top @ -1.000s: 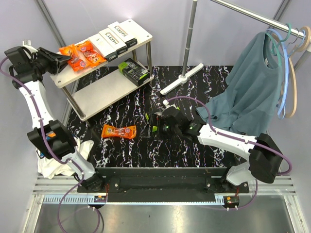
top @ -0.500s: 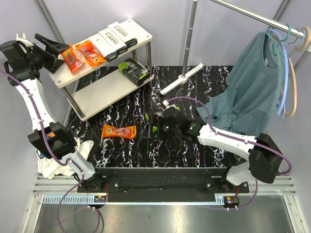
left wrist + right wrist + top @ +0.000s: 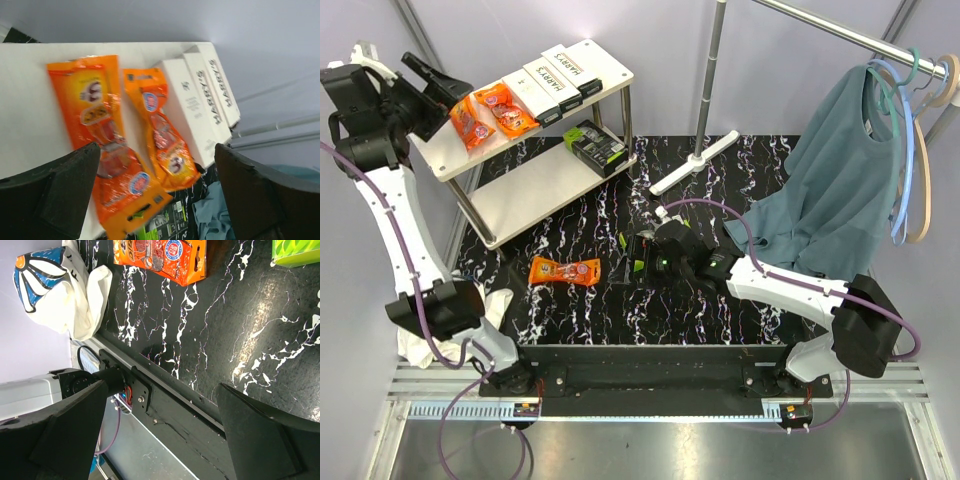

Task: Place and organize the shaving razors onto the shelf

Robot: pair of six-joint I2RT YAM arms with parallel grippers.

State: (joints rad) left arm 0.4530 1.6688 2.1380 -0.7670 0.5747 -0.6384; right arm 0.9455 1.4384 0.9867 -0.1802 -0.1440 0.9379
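Note:
The shelf stands at the back left. On its top board lie two orange razor packets side by side, next to the white HARRY'S boxes. A black-and-green pack rests on the lower board. My left gripper hovers open just behind the orange packets, with nothing in it. Another orange packet and a black-and-green pack lie on the table. My right gripper stands open and empty beside that pack.
A white rack foot lies mid-table under a metal rail pole. A teal shirt hangs from hangers at the right. A white cloth sits at the table's front left corner by the left arm's base.
My left gripper opened and let go of an orange packet on the top board, then drew up and back. The packet now lies beside the other one. The right arm stayed still.

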